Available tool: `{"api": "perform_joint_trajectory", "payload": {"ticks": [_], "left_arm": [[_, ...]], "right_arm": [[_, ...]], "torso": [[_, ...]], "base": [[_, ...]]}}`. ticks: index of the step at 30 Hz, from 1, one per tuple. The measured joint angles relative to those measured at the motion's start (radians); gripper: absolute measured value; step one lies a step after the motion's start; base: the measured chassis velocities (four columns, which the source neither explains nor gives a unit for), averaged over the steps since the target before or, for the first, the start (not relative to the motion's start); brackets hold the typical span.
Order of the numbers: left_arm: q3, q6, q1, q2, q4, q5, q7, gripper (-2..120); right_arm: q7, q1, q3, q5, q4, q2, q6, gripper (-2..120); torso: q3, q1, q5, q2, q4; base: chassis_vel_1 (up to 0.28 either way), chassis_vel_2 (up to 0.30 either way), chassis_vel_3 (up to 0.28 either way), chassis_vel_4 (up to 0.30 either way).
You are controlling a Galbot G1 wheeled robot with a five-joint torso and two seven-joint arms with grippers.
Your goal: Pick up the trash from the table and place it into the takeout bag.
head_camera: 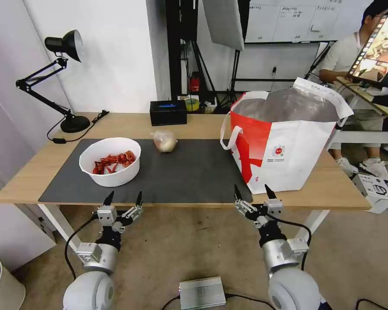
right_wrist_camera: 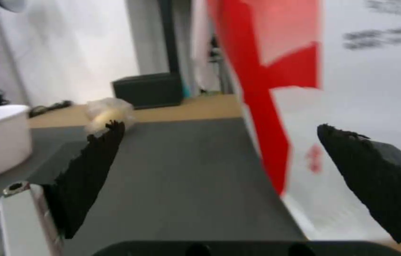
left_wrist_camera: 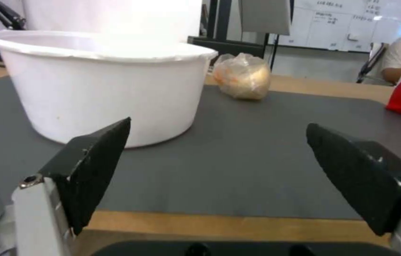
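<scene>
Head view: both claws, left claw and right claw, spread at table edge

Bare dark grey mat lies open mid-tabletop; the round white plastic bowl blocks the left, the tall red-and-white takeout bag the right.

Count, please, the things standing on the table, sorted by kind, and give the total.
Trash pieces: 2, the white bowl of red shells and the clear-bag bundle
Bags: 1, the takeout bag
Boxes: 1, the black box
Lamps: 1, the black desk lamp
Mats: 1, the dark grey mat
Total: 6
</scene>
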Motion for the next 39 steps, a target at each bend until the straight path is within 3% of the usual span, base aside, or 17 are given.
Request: {"api": "perform_joint_trajectory", "payload": {"ticks": [5,8,18,25,39], "left_arm": [[-0.011,-0.004,0.015,-0.026,-0.011,0.010,0.000,100],[-0.018,-0.006,0.026,-0.044,-0.019,0.019,0.000,100],[-0.036,-0.006,0.031,-0.056,-0.027,0.023,0.000,100],[-0.049,-0.006,0.030,-0.057,-0.015,0.020,0.000,100],[-0.045,-0.007,0.025,-0.065,-0.006,0.020,0.000,100]], "right_arm": [[-0.017,0.093,-0.050,0.056,-0.039,-0.034,-0.005,100],[-0.038,0.227,-0.122,0.142,-0.096,-0.053,-0.007,100],[-0.061,0.508,-0.277,0.226,-0.276,-0.018,-0.005,100],[-0.060,0.710,-0.379,0.270,-0.491,0.085,-0.006,100],[-0.071,0.975,-0.452,0.286,-0.863,0.304,0.000,100]], "torso": [[0.000,0.000,0.0000,0.000,0.0000],[0.000,0.000,0.0000,0.000,0.0002],[0.000,0.000,-0.0002,0.000,0.0001],[0.000,0.000,-0.0003,0.000,0.0000],[0.000,0.000,-0.0003,0.000,0.0001]], "base": [[0.000,0.000,0.000,0.000],[0.000,0.000,0.000,0.000],[0.000,0.000,0.000,0.000],[0.000,0.000,0.000,0.000],[0.000,0.000,0.000,0.000]]}}
